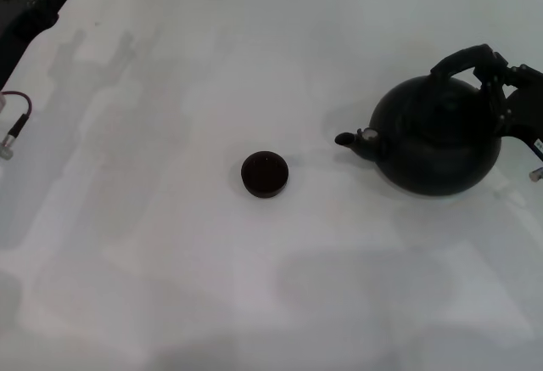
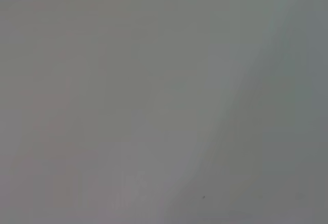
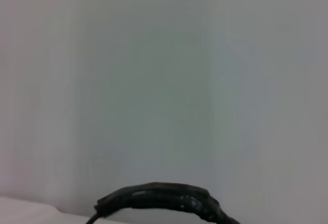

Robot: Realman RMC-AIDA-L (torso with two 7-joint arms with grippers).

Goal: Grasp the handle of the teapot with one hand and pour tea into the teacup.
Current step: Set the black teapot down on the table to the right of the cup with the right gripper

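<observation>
On the white desk (image 1: 170, 286) the teapot (image 1: 434, 137) sits over toward the robot's right, a round matte black pot with its short spout (image 1: 346, 139) pointing across toward the middle of the surface. Its arched black handle (image 1: 458, 59) rises over the top, and the right hand (image 1: 501, 82) is up against the handle's far-right end, dark fingers crowded around it; from the head view I cannot tell whether they are actually clamped on the handle or only closing in beside it. The right wrist view adds little: only the curved, ribbed handle (image 3: 164, 198) along the edge of the picture against a pale blank background, with none of the hand's own fingers in sight. The teacup (image 1: 265, 174), a tiny round black cup with a dark inside, stands by itself near the middle of the desk, well apart from the teapot and roughly in line with the spout. The left hand (image 1: 38, 2) is far off at the upper left corner, raised above the desk and away from both things, a cable with a small plug (image 1: 10, 142) dangling beneath the arm; its fingers are wide open. The left wrist view shows nothing but a plain grey surface.
</observation>
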